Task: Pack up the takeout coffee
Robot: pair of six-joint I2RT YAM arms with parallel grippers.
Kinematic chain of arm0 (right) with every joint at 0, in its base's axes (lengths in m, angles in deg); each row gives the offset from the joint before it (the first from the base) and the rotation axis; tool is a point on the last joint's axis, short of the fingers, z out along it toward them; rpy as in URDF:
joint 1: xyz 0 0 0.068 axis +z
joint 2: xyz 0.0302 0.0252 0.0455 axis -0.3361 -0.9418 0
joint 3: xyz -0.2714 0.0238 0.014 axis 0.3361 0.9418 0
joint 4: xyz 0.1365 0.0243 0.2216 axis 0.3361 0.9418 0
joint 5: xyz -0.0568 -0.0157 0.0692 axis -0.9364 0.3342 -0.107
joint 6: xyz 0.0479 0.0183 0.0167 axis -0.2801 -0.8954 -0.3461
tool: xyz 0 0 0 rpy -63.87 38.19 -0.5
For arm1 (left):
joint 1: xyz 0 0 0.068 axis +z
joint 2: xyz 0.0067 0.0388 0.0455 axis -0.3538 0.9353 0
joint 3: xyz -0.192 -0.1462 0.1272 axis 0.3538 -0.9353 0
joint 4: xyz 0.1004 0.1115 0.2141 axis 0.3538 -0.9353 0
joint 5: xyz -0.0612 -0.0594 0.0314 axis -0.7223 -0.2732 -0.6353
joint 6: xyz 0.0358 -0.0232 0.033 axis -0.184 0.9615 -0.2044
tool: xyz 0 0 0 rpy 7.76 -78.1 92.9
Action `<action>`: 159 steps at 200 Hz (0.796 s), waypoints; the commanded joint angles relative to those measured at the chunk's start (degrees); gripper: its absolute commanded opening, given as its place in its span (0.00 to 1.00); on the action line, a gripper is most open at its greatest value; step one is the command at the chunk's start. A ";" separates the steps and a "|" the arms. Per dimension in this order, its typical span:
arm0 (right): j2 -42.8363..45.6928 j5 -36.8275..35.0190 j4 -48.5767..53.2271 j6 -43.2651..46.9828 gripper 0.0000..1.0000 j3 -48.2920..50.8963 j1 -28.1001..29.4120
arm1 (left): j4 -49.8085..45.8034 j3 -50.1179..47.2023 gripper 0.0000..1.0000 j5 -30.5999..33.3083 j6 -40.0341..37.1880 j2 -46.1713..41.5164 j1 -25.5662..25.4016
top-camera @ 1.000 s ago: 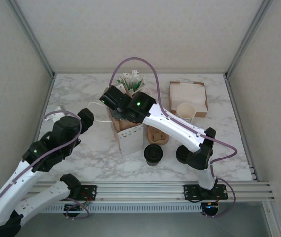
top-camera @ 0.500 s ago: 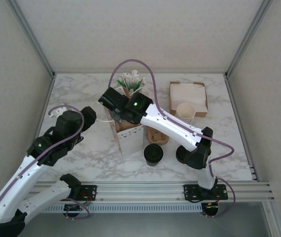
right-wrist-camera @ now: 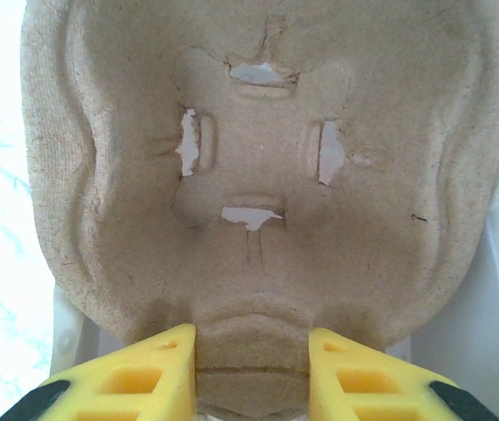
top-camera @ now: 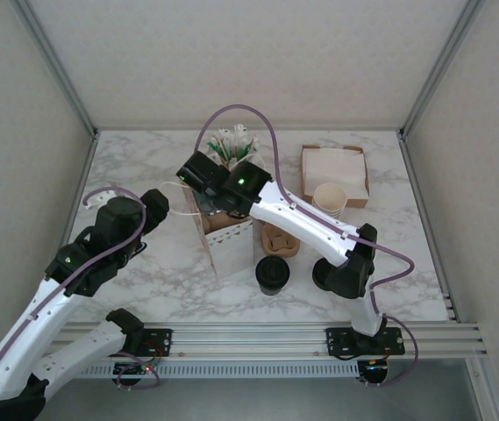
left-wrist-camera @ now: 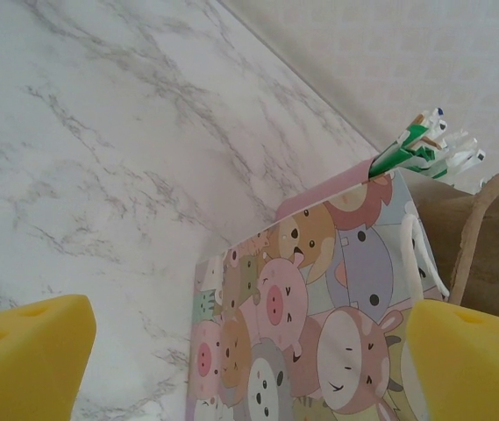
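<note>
The takeout coffee (top-camera: 272, 274), a cup under a black lid, stands on the table in front of the bag. The paper bag (top-camera: 228, 244) printed with cartoon animals (left-wrist-camera: 319, 307) stands upright at the centre. My right gripper (right-wrist-camera: 251, 368) is shut on the rim of a brown pulp cup carrier (right-wrist-camera: 267, 167), held over the bag's mouth. The right wrist (top-camera: 203, 175) hangs above the bag. My left gripper (left-wrist-camera: 249, 368) is open, nothing between its yellow fingers (left-wrist-camera: 21, 351), and faces the bag's left side from close by (top-camera: 155, 209).
A second pulp carrier (top-camera: 280, 239) lies right of the bag. Black lids (top-camera: 324, 274) sit beside the coffee. A stack of cream cups (top-camera: 330, 200) and a brown box of napkins (top-camera: 334, 168) stand at the back right. Wrapped straws (top-camera: 234, 140) rise behind the bag.
The left arm has hardly moved and its wrist is still left of the bag. The right gripper with the carrier has shifted slightly toward the back.
</note>
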 commanded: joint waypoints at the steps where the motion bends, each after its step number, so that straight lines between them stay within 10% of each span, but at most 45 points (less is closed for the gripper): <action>1: 2.29 1.39 -0.60 -1.02 0.31 1.29 -0.19 | -0.19 1.36 0.92 0.21 -0.44 -1.70 0.67; 85: 4.61 -0.33 -2.20 -2.03 0.31 2.66 -0.56 | 5.17 -1.90 0.90 -4.42 -0.56 -8.61 1.02; 159: 4.20 -0.67 -0.66 -2.40 0.31 2.84 -0.73 | 8.43 -2.14 0.60 -19.19 -0.26 -0.59 2.88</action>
